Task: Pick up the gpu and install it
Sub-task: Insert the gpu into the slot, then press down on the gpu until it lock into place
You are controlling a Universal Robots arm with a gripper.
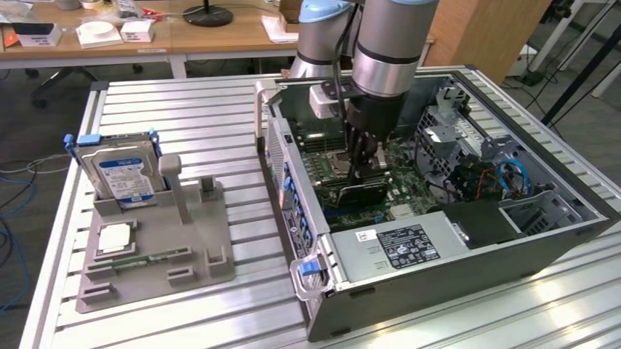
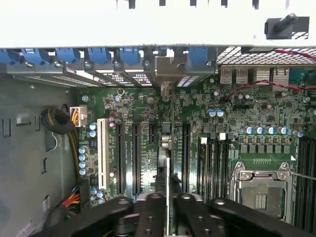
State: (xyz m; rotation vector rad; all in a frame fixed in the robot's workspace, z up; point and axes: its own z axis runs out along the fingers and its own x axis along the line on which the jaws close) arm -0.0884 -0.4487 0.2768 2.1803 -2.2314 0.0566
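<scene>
The gpu (image 1: 363, 193), a dark flat card, stands on edge over the motherboard (image 1: 330, 156) inside the open computer case (image 1: 388, 305). My gripper (image 1: 362, 173) reaches down into the case from above and its fingers close on the card's upper edge. In the wrist view the gpu (image 2: 167, 158) appears edge-on as a thin line among the long black expansion slots. Its silver bracket (image 2: 170, 66) meets the case's rear slot openings. My gripper (image 2: 168, 201) has one black finger on each side of that edge.
A grey holder (image 1: 185, 247) on the exterior view's left carries a silver hard drive (image 1: 121, 174), a green memory stick (image 1: 145, 259) and a square chip (image 1: 115, 238). Inside the case are the power supply (image 1: 408, 243), drive cages (image 1: 456, 138) and the bare CPU socket (image 2: 261, 190).
</scene>
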